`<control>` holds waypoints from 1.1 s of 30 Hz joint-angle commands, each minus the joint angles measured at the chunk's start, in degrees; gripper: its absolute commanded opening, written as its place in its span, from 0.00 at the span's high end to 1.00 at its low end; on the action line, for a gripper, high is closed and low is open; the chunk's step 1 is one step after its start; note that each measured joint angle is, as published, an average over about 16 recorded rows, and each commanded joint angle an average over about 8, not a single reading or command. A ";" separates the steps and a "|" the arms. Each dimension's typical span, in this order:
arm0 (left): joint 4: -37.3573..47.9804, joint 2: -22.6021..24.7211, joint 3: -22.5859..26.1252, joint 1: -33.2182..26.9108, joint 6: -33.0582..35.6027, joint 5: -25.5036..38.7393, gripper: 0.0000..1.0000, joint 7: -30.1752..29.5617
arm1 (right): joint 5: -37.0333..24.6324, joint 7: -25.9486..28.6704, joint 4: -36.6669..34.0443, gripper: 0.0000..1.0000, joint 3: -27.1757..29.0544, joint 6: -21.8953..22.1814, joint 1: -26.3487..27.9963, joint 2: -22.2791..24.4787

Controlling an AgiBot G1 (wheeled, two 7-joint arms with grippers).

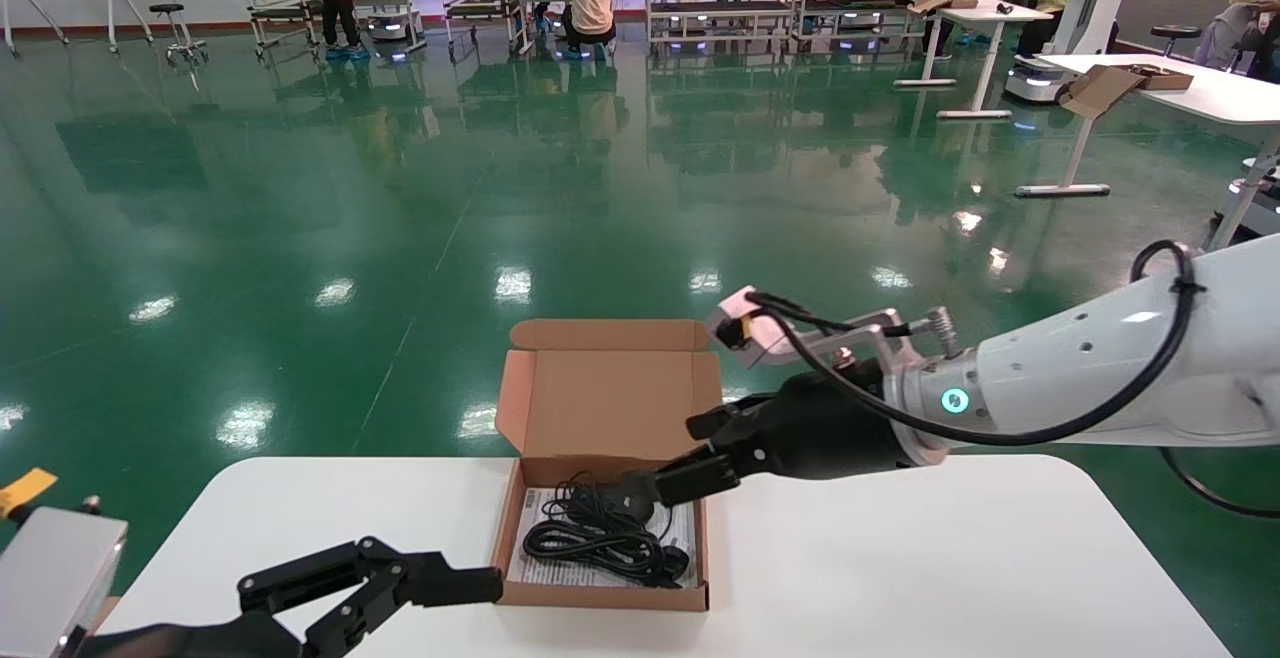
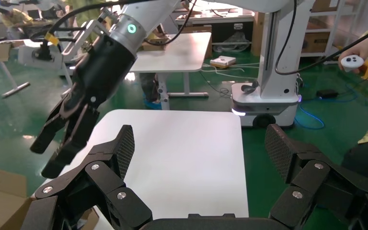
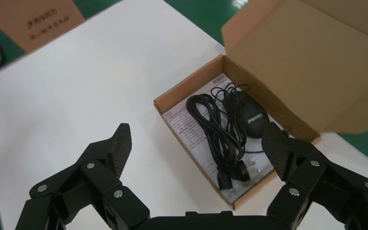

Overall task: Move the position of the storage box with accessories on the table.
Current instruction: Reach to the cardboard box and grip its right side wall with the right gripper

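White table [image 1: 900, 558], green glossy floor [image 1: 300, 238]
Storage box [image 1: 600, 593] lid up: mouse [image 3: 250, 116], leaflet [image 3: 187, 125], print unreadable; right gripper [image 3: 196, 143] spread above, left gripper [image 2: 199, 148] spread beside

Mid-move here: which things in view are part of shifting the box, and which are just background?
Job:
storage box, lid open
mouse, cable and leaflet inside
table
right gripper, open above the box
left gripper, open by the box's left side

Background:
far cardboard box on another desk
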 commanded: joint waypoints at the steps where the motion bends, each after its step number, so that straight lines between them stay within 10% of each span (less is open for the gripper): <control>1: 0.00 0.00 0.00 0.00 0.00 0.00 0.00 0.00 | -0.30 -2.32 -3.19 0.00 -0.19 0.43 0.95 -1.70; 12: 0.00 0.00 0.01 0.00 0.00 -0.01 0.00 0.01 | 3.38 -16.94 -12.03 0.00 2.79 2.87 -0.96 -1.76; 33: 0.00 -0.01 0.03 -0.01 -0.01 -0.02 0.00 0.01 | -4.67 0.84 -20.61 0.00 -3.03 9.85 -0.48 -7.27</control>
